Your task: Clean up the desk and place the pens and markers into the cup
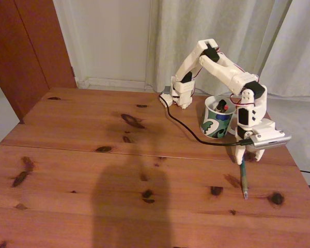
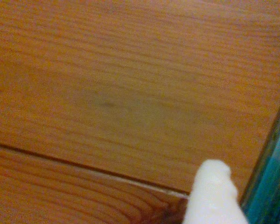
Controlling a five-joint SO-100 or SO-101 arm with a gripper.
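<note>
Teal pen: in the fixed view it lies near the tabletop's right edge, toward the front, its tip pointing at the front edge; its upper end sits under the gripper.
Gripper: white, lowered at the pen's upper end just in front of the seam; whether the fingers are clamped on the pen or merely straddle it cannot be told.
Wrist view, close: a white fingertip rises from the bottom edge, and a blurred teal bar, the teal pen, runs up the right edge just beside it; contact between them is too blurred to judge.
Desk: reddish-brown pine with dark knots; a shadow falls across the front middle. The wrist view adds the wood grain and the seam crossing low on the left.
Cable: black, running over the tabletop from the arm's base toward the gripper.
Cup: white mug with green, blue and black pattern, near the back right corner, beside the arm's base; its right side is partly hidden by the arm.
In the cup: a dark stick with a red end pokes above the rim; anything else inside is hard to make out.
Arm base: at the back edge, before pale curtains.
</note>
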